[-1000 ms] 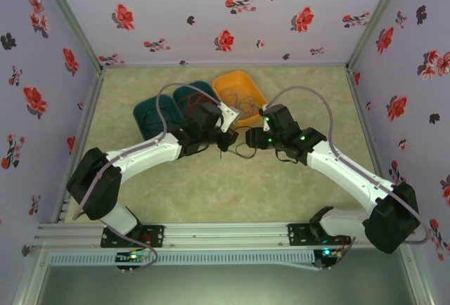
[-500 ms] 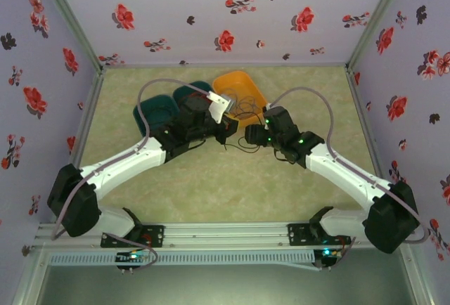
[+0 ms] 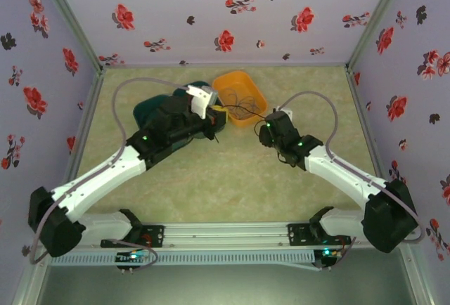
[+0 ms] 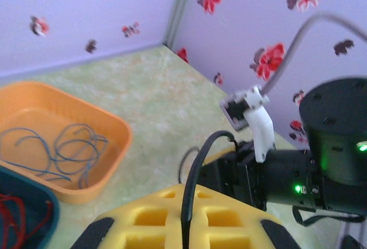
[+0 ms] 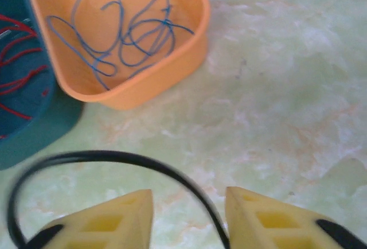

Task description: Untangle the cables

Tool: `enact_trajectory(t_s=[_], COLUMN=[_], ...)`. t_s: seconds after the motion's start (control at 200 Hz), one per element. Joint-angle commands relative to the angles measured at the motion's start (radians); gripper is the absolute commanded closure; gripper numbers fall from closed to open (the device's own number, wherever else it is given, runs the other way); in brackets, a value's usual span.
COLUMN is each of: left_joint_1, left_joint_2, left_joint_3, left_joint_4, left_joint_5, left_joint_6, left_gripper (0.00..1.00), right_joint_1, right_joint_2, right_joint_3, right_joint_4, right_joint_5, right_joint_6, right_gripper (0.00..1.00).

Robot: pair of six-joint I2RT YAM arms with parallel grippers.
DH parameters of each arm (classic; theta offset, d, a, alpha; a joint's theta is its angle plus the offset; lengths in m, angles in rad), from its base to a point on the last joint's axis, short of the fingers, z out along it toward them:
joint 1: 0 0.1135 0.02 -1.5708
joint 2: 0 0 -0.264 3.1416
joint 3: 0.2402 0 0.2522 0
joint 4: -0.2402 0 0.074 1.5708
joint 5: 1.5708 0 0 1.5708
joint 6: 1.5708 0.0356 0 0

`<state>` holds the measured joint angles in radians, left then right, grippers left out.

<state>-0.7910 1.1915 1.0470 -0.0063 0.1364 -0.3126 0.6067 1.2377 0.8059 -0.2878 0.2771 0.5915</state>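
The left end effector (image 4: 186,229) is clamped on the black cable (image 4: 189,186), which loops over the tabletop (image 5: 275,88) beside the orange tray (image 5: 192,42) and passes the right end effector (image 5: 189,217), whose jaws stand apart, so it should close gently there before any slow pull.

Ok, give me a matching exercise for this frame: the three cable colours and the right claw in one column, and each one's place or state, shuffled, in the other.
Column one
1. blue cables
2. red cables
3. black cable
4. right claw

Column two
A. lying in the teal tray
B. open
C. lying in the orange tray
D. pinched in the shut left claw

Pairs: 1-C, 2-A, 3-D, 4-B
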Motion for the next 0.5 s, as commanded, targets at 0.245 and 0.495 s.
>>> enact_trajectory(t_s=[0.245,0.495], left_joint_1=[0.131,0.230], left_joint_2=[-0.211,-0.271], left_joint_3=[-0.051,-0.033], left_joint_4=[-0.086,-0.134], left_joint_5=[-0.188,-0.237], left_joint_6=[-0.017,-0.023], left_gripper=[1.00,1.00], right_joint_1=[-0.080,-0.084], right_joint_2=[-0.023,-0.030], right_joint_3=[-0.082,-0.088], right_joint_4=[0.007,-0.024], right_joint_5=[-0.044,-0.131], right_joint_6=[0.057,-0.013], right_gripper=[0.72,0.32])
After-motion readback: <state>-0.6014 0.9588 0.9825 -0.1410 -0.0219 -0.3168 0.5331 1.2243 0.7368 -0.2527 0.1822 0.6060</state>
